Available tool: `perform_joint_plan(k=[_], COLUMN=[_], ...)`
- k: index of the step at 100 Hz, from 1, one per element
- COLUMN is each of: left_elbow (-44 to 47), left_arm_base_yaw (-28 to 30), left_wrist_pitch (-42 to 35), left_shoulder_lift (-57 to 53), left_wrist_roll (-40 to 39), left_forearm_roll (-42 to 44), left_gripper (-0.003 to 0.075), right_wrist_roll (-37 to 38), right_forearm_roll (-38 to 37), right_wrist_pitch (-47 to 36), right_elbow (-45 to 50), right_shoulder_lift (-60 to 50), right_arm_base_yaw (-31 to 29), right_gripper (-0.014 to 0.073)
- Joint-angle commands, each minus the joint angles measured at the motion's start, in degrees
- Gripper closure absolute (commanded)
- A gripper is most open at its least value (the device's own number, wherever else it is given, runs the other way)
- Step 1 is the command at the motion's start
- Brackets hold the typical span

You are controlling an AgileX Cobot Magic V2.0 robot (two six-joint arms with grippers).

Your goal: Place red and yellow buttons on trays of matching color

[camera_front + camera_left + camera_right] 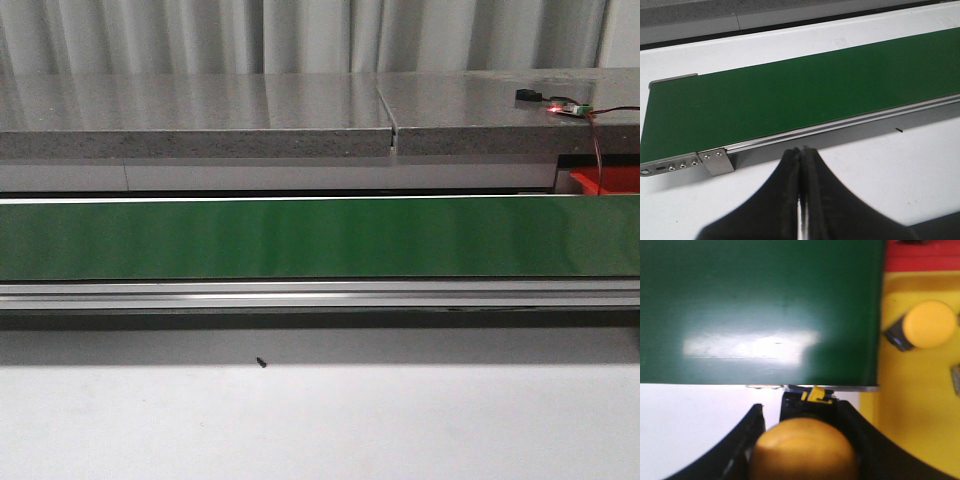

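Left gripper (801,152) was pressed shut with nothing between its fingers, hanging over the white table (880,170) just in front of the green belt (800,95), near the belt's end bracket (715,162). Belt ran bare across the front view. Right gripper (805,440) clamped a yellow button (804,447) between its fingers at the belt's other end. Beside that end sat the yellow tray (910,405), with a second yellow button (929,324) lying on it. Red tray (922,260) was just beyond the yellow one.
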Motion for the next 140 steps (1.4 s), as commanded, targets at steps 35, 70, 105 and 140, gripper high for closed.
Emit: perform_joint_plan(k=[35,70,105,140], left_elbow=[-1.3,-1.3,-1.3,-1.3], left_arm_base_yaw=[-0.4,-0.4,-0.4,-0.4], left_wrist_pitch=[-3.7,-3.7,-3.7,-3.7], left_shoulder_lift=[0.4,0.4,0.4,0.4], left_wrist_roll=[0.0,0.0,0.0,0.0], left_forearm_roll=[-1.2,-1.2,-1.2,-1.2], left_gripper=[0.0739,0.0739,0.0739,0.0739], right_wrist_roll=[7.7,9.2,9.2,9.8], right_forearm_roll=[-0.5,-0.5,-0.4,-0.4], right_wrist_pitch=[-10.4,-15.8,-19.1,-19.2], right_elbow=[6.6,8.8,8.8,8.8], right_shoulder_lift=[-1.9,3.2,10.4,12.3], right_arm_base_yaw=[-13.2,-14.4,-14.4,-14.4], right_gripper=[0.0471,0.0471,0.0471,0.0257])
